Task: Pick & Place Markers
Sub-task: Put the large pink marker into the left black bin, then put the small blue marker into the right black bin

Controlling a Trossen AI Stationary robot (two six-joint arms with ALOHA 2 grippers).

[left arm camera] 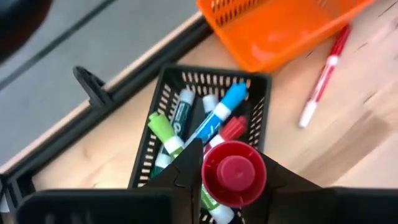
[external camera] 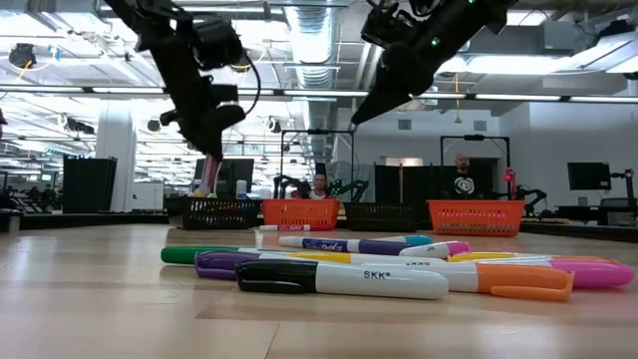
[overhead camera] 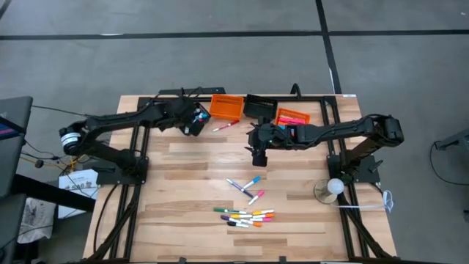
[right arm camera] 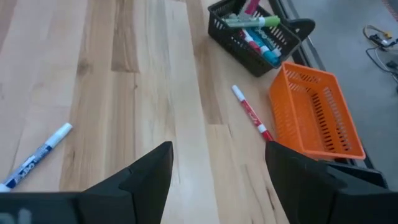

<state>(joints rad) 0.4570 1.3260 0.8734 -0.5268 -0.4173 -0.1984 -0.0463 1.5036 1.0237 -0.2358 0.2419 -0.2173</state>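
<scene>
On the wooden table (overhead camera: 190, 158), left fingers (left arm camera: 186, 171) grasp a red marker (left arm camera: 233, 173) above a black bin (left arm camera: 258, 93); right fingers (right arm camera: 146, 168) released

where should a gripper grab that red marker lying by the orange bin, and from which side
Take the red marker at mid-barrel, coming straight down from above. It lies flat and alone on the table, just in front of the orange bin, so its long sides are free for the fingers to straddle. The open right gripper looks well placed for it; the left gripper already holds a marker.

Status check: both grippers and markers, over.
Left gripper shut on red marker above black bin. Right gripper open, empty. Loose markers remain.
</scene>
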